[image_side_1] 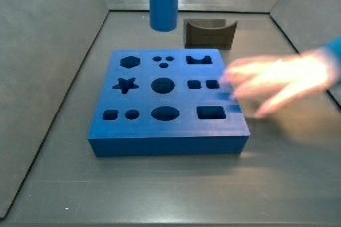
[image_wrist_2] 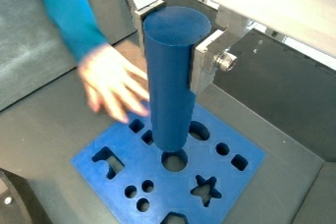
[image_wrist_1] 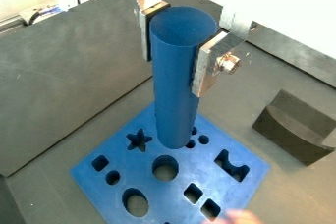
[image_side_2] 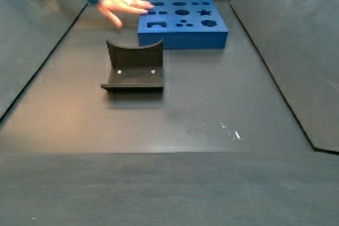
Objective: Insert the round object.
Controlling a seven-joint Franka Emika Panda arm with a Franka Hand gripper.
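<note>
My gripper (image_wrist_1: 175,56) is shut on a tall blue cylinder (image_wrist_1: 175,105), the round object, and holds it upright by its upper end between the silver fingers (image_wrist_1: 205,66). It shows the same way in both wrist views, gripper (image_wrist_2: 174,46) and cylinder (image_wrist_2: 171,100). Below it lies a blue board (image_wrist_1: 197,172) with several shaped holes. The cylinder's lower end hangs over a large round hole (image_wrist_2: 172,156), clear of the board. In a side view the cylinder (image_side_1: 163,0) hangs above the back of the board (image_side_1: 167,143); the gripper is cut off there.
A person's blurred hand (image_side_1: 280,82) with a blue sleeve (image_wrist_2: 66,12) reaches over the board. The dark fixture (image_side_1: 209,32) stands behind the board and also shows in the other side view (image_side_2: 133,68). Grey walls enclose the floor.
</note>
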